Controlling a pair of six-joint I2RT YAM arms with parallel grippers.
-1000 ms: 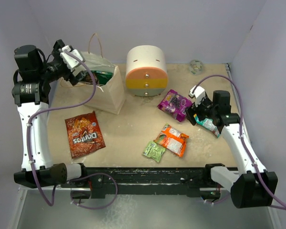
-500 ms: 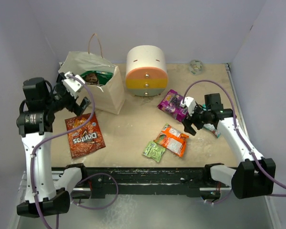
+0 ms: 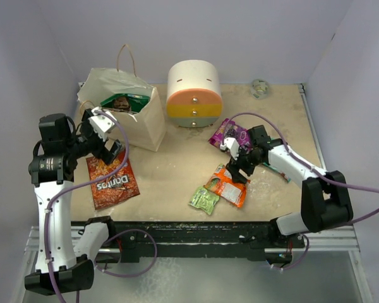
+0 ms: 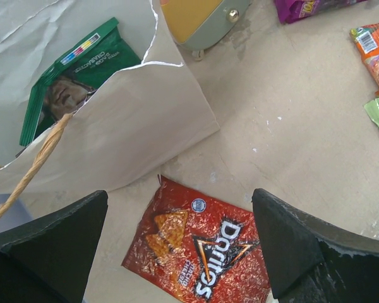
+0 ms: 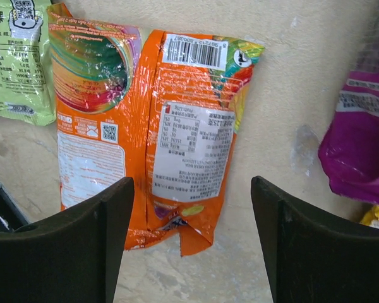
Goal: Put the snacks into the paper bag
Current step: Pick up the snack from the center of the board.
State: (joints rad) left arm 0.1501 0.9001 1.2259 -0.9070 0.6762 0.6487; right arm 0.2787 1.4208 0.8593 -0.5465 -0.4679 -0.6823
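The cream paper bag (image 3: 145, 120) stands at the back left with a green packet (image 3: 123, 101) inside; it also shows in the left wrist view (image 4: 132, 126), green packet (image 4: 76, 69) in its mouth. The red Doritos packet (image 3: 112, 178) lies flat in front of it. My left gripper (image 3: 110, 150) is open and empty above the Doritos packet (image 4: 202, 246). My right gripper (image 3: 237, 165) is open and empty just above the orange packet (image 3: 228, 185), whose end lies between the fingers (image 5: 189, 151). A lime-green packet (image 3: 204, 199), a purple packet (image 3: 230, 136) and a teal packet (image 3: 279, 167) lie nearby.
A round white container (image 3: 194, 93) with pastel drawers stands at the back centre. A small clear object (image 3: 260, 87) lies at the back right. Grey walls close the table on three sides. The black rail (image 3: 189, 230) runs along the near edge.
My left gripper has come down from the bag's mouth to above the Doritos packet. My right gripper has moved left from the teal packet to over the orange packet.
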